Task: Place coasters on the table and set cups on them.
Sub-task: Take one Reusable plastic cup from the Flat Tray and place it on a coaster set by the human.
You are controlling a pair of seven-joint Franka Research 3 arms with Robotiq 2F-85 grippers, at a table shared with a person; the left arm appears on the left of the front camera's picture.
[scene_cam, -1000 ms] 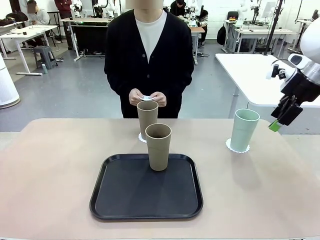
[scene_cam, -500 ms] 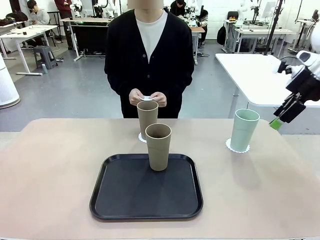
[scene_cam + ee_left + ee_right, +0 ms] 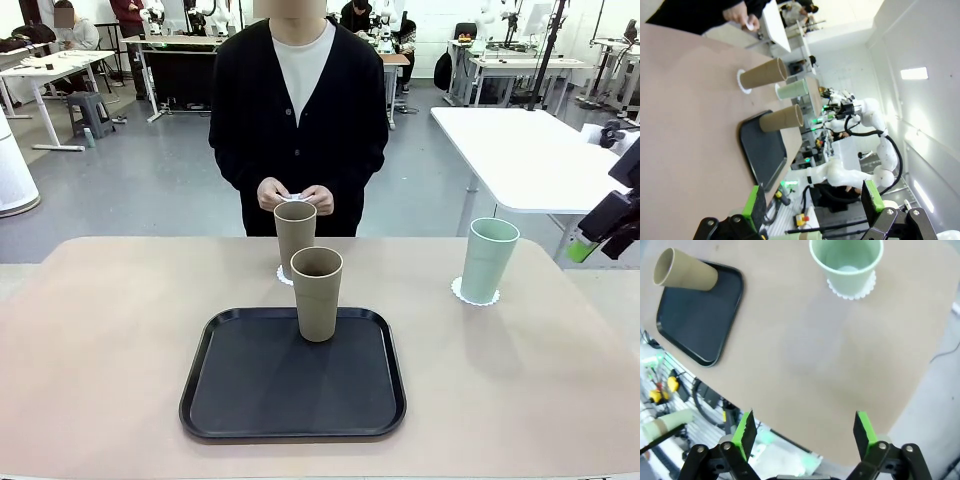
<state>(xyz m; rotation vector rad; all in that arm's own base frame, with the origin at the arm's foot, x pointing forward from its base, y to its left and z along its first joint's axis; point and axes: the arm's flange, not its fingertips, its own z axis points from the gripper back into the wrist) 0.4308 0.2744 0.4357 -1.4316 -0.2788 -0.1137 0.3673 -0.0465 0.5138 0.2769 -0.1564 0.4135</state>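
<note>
Fingers (image 3: 756, 202) of the left gripper (image 3: 814, 200) are standing spread wide with nothing between them. The table (image 3: 100, 330) is stretching away ahead of it, and all three cups are sitting well beyond its reach.

Moving right, a black tray (image 3: 250, 400) is lying on the middle of the table, toward the robot's side. A tan cup (image 3: 317, 293) is standing upright on the tray's far part. Just behind the tray, a second tan cup (image 3: 295, 235) is standing upright on a lacy coaster (image 3: 283, 275), whose edge is peeking out at the cup's base.

Beyond that cup, the person at the far side is holding both hands (image 3: 272, 193) together at the waist. The fingertips are pinching a small white coaster (image 3: 293, 195) above the table's far edge.

Further right, a mint-green cup (image 3: 488, 258) is standing upright on a third coaster (image 3: 475, 297), well apart from the two tan ones.

At the far right, the right gripper (image 3: 590, 245) is hanging in the air above the table's right part. It is sitting beside the mint-green cup and clear of it. Seen from its own wrist, its fingers are spread apart and gripping nothing. They are pointing down at bare tabletop, with the mint-green cup and its coaster lying ahead of them.
</note>
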